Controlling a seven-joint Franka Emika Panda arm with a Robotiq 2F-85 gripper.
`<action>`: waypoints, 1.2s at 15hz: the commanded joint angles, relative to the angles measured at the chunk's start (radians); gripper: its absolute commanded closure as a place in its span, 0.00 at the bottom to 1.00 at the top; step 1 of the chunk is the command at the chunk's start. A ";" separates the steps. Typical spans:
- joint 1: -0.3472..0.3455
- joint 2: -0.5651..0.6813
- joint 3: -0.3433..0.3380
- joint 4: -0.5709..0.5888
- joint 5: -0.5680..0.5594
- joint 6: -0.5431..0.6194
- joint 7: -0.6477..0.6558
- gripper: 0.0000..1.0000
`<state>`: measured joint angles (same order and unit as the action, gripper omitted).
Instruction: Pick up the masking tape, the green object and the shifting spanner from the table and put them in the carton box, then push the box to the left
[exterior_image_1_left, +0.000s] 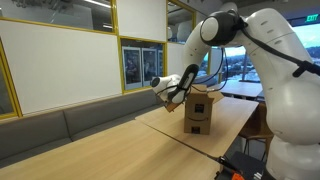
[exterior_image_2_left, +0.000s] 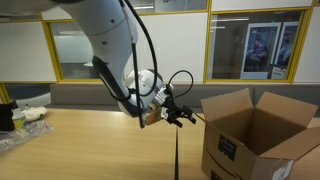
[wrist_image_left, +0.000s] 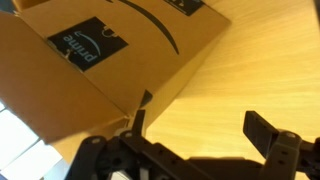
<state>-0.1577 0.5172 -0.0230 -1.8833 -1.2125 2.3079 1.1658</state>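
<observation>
The carton box (exterior_image_2_left: 255, 135) is brown cardboard with its top flaps open and stands on the light-wood table (exterior_image_2_left: 90, 150). It also shows in an exterior view (exterior_image_1_left: 199, 111) and fills the top of the wrist view (wrist_image_left: 110, 50), with its black logo visible. My gripper (wrist_image_left: 195, 125) hangs in the air beside the box, fingers spread wide with only bare tabletop between them. It also shows in both exterior views (exterior_image_2_left: 180, 113) (exterior_image_1_left: 163, 88). The masking tape, the green object and the shifting spanner are out of view.
A grey bench (exterior_image_1_left: 70, 125) runs along the glass wall behind the table. Crumpled clear plastic and small items (exterior_image_2_left: 25, 125) lie at the table's far end. A black and red device (exterior_image_1_left: 245, 168) sits near the robot's base.
</observation>
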 joint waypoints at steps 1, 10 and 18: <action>-0.008 -0.178 0.021 -0.123 0.146 0.150 -0.165 0.00; -0.179 -0.386 0.249 -0.240 0.839 0.303 -0.850 0.00; -0.214 -0.433 0.330 -0.131 1.461 0.033 -1.451 0.00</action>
<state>-0.4881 0.1413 0.4602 -2.0572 0.0911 2.4762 -0.1044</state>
